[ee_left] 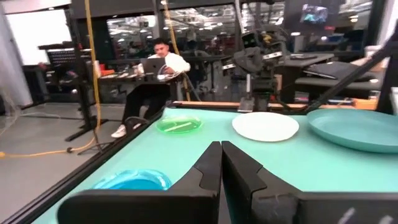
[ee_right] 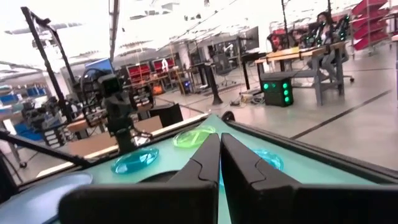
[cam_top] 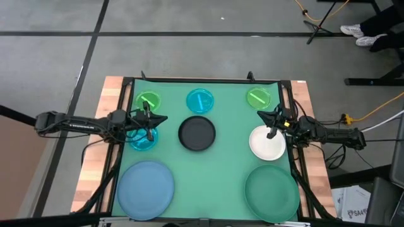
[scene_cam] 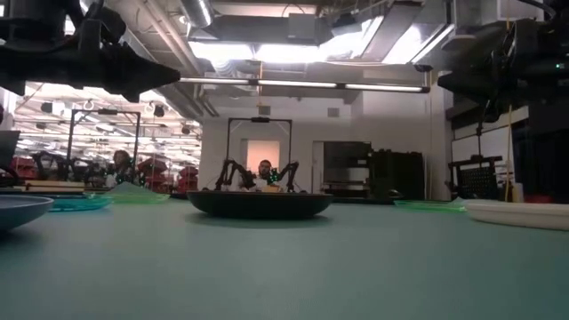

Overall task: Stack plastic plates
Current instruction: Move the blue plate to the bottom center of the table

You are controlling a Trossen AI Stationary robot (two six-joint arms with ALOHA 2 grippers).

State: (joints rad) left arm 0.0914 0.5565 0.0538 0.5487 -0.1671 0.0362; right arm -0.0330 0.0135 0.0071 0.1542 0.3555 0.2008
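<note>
Eight round plates lie flat on the green mat. In the high view the far row holds a small green plate (cam_top: 148,101), a small cyan plate (cam_top: 200,99) and another small green plate (cam_top: 258,97). A second cyan plate (cam_top: 142,139) lies on the left, below my left gripper (cam_top: 161,118). The black plate (cam_top: 197,133) sits mid-table and the white plate (cam_top: 267,144) on the right, beside my right gripper (cam_top: 262,115). The large blue plate (cam_top: 146,187) and dark green plate (cam_top: 271,192) lie near. Both grippers hover shut, left (ee_left: 221,149) and right (ee_right: 219,140).
Wooden table edges (cam_top: 95,151) flank the mat, with black frame rails (cam_top: 293,94) along its sides. A person (ee_left: 155,62) sits at a desk beyond the table's right side. In the low view the black plate (scene_cam: 260,204) stands mid-table, with bare mat in front of it.
</note>
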